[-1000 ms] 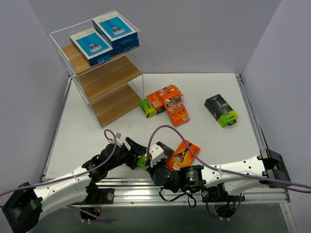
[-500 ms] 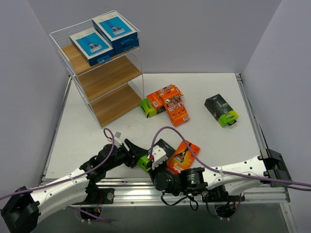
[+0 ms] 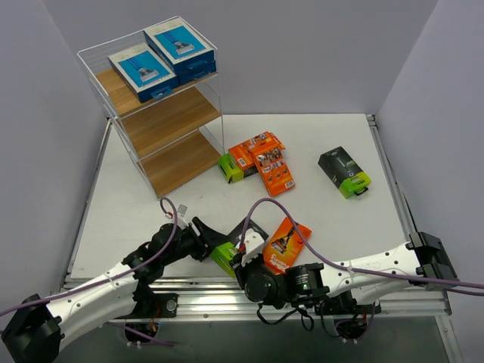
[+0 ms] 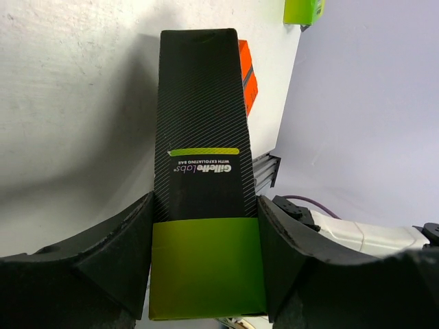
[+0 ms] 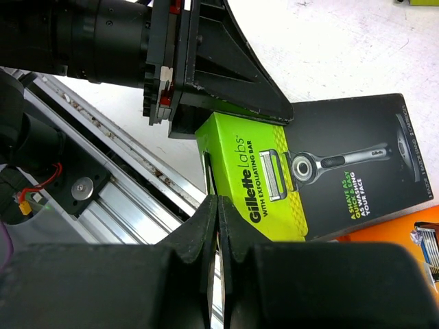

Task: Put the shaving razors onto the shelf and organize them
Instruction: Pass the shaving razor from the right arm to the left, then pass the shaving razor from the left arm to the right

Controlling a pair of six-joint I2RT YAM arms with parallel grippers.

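1. The black-and-lime razor pack is a flat card box, matte black with fine diagonal ribbing and a plain lime end. It sits well in front of the shelf, near the desk's front edge, and the left hand pinches it across its narrow sides.
2. The left wrist view shows both dark, rough-surfaced fingers pressed against the lime end. The overhead view hides that contact.
3. The right hand has its fingers closed, tips over the lime end; whether they touch it or hold anything there cannot be told.
4. Only the right wrist view shows the pack's printed face, which carries a razor picture.
5. An orange pack lies just beside the held one, on the side away from the shelf.
6. The shelf has wood-grain boards in a thin white wire frame, and two blue-and-white packs lie on its top tier.
7. At the shelf's right foot lies an orange cluster — a second black-and-lime pack lies farther out.
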